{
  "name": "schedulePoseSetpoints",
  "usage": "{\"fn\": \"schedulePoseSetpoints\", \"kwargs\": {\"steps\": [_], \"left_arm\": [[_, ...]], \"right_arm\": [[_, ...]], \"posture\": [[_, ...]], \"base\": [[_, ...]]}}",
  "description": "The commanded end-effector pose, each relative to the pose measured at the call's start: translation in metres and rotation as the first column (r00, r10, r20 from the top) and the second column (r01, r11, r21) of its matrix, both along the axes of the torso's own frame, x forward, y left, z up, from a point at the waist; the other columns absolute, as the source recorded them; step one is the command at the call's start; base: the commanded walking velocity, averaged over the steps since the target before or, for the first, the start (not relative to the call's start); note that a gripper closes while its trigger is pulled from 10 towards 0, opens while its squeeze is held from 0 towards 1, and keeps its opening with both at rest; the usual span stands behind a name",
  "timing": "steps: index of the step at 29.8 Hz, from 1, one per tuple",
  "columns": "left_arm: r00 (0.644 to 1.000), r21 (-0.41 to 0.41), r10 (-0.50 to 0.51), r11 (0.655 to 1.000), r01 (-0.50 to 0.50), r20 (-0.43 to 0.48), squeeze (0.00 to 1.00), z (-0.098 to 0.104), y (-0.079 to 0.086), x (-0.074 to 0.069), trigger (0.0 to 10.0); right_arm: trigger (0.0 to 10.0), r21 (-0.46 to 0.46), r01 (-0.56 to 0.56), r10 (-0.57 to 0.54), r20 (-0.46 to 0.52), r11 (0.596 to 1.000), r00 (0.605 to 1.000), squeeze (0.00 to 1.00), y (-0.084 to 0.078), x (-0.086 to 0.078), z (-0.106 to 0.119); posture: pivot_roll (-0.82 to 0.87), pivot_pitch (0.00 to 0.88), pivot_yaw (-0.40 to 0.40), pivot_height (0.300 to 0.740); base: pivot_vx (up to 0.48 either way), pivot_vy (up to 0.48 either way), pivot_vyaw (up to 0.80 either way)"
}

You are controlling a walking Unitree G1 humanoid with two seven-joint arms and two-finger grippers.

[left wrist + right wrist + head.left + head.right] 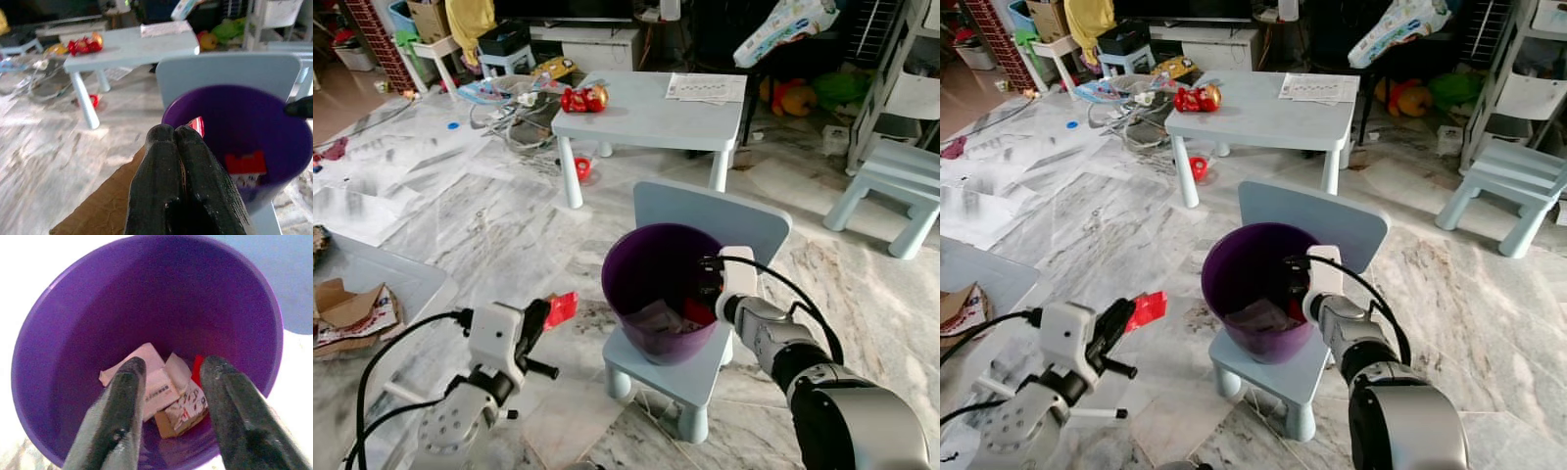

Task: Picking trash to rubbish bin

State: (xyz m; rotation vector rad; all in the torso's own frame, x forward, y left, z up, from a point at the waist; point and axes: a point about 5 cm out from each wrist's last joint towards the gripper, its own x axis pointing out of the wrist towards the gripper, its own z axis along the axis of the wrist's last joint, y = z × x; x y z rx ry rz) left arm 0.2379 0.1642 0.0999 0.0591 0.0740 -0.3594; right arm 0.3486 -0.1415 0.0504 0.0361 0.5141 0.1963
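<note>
1. Right gripper [168,377]: I am hanging it over the purple bin's [626,284] mouth, fingers spread with nothing between them.
2. Left gripper [175,134]: I am pinching a piece of brown cardboard with a red printed side in closed fingers, left of the bin; a large brown part of it shows left of my fingers in the wrist view.
3. Bin: sitting on a small blue chair [705,220]; holding crumpled pale paper [151,382], a torn printed carton piece [183,413] and a red scrap [197,367] half hidden.
4. Blue table [646,117] beyond: carrying a red toy [582,98].
</note>
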Motion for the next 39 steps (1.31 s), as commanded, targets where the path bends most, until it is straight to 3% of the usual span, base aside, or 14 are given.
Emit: {"fn": "schedulePoseSetpoints", "kwargs": {"steps": [1,2,3,4,11,17,19,20,22,23,24,29,34,39], "left_arm": [[1.000,-0.005,-0.004,1.000,0.004,-0.016,0.00,-0.003,0.001,0.002,1.7],[1.000,-0.018,-0.015,1.000,0.015,-0.012,0.00,-0.001,-0.002,0.008,1.7],[1.000,-0.028,-0.031,0.999,0.031,0.001,0.00,0.001,-0.006,0.015,3.1],[0.999,-0.028,-0.037,0.999,0.037,0.006,0.00,0.001,-0.009,0.019,3.5],[0.995,-0.052,-0.102,0.993,0.102,0.014,0.00,0.000,-0.030,0.042,2.9],[0.981,-0.069,-0.192,0.979,0.192,-0.002,0.00,-0.009,-0.066,0.069,3.3],[0.980,-0.068,-0.198,0.978,0.197,-0.002,0.00,-0.010,-0.071,0.073,4.1],[0.979,-0.064,-0.203,0.977,0.203,-0.008,0.00,-0.012,-0.079,0.079,4.9],[0.979,-0.062,-0.204,0.977,0.203,-0.012,0.00,-0.013,-0.082,0.082,4.9],[0.979,-0.056,-0.204,0.978,0.202,-0.020,0.00,-0.014,-0.085,0.085,8.0],[0.979,-0.053,-0.205,0.978,0.203,-0.025,0.00,-0.016,-0.088,0.087,9.9],[0.982,-0.034,-0.164,0.986,0.162,-0.091,0.00,-0.027,-0.098,0.097,10.0],[0.981,-0.010,-0.157,0.988,0.157,-0.112,0.00,-0.031,-0.103,0.098,10.0],[0.983,0.017,-0.131,0.991,0.134,-0.132,0.00,-0.030,-0.110,0.102,10.0]], "right_arm": [[10.0,-0.020,-0.029,0.030,0.048,0.999,0.998,1.00,0.002,0.004,0.007],[10.0,-0.027,-0.051,0.053,0.068,0.998,0.996,1.00,0.002,0.004,0.008],[10.0,-0.036,-0.063,0.066,0.103,0.997,0.992,1.00,0.000,0.002,0.009],[10.0,-0.035,-0.076,0.080,0.114,0.996,0.990,1.00,0.000,0.000,0.008],[10.0,-0.049,-0.124,0.130,0.170,0.991,0.977,1.00,0.003,-0.025,0.010],[10.0,-0.025,-0.410,0.411,0.043,0.912,0.911,1.00,0.027,-0.092,0.016],[10.0,-0.039,-0.457,0.458,0.029,0.889,0.889,1.00,0.025,-0.103,0.018],[10.0,-0.056,-0.496,0.497,-0.004,0.867,0.868,1.00,0.020,-0.121,0.023],[10.0,-0.061,-0.497,0.497,-0.019,0.865,0.868,1.00,0.017,-0.127,0.025],[10.0,-0.063,-0.471,0.470,-0.030,0.880,0.882,1.00,0.011,-0.132,0.027],[10.0,-0.062,-0.451,0.449,-0.043,0.891,0.893,1.00,0.007,-0.138,0.029],[10.0,-0.096,-0.369,0.357,-0.124,0.924,0.926,1.00,-0.012,-0.171,0.040],[10.0,-0.088,-0.351,0.339,-0.131,0.932,0.932,1.00,-0.012,-0.183,0.047],[10.0,-0.069,-0.318,0.324,0.105,0.945,0.940,1.00,0.003,-0.178,0.084]], "posture": [[0.09,0.120,0.090,0.740],[0.09,0.120,0.090,0.740],[0.05,0.120,0.096,0.740],[0.03,0.120,0.097,0.740],[-0.07,0.119,0.105,0.740],[-0.18,0.130,0.121,0.740],[-0.20,0.142,0.125,0.740],[-0.24,0.154,0.130,0.740],[-0.24,0.157,0.130,0.740],[-0.27,0.169,0.133,0.740],[-0.28,0.176,0.135,0.740],[-0.38,0.227,0.144,0.740],[-0.41,0.243,0.150,0.740],[-0.44,0.267,0.157,0.740]], "base": [[0.000,0.000,0.00],[0.000,0.000,0.00],[0.000,0.000,0.00],[0.000,0.000,0.00],[0.000,0.000,0.00],[0.000,0.000,0.00],[0.000,0.000,0.00],[0.000,0.000,0.00],[0.000,0.000,0.00],[0.000,0.000,0.00],[0.000,0.000,0.00],[0.000,0.000,0.00],[0.000,0.000,0.00],[0.000,0.000,0.00]]}}
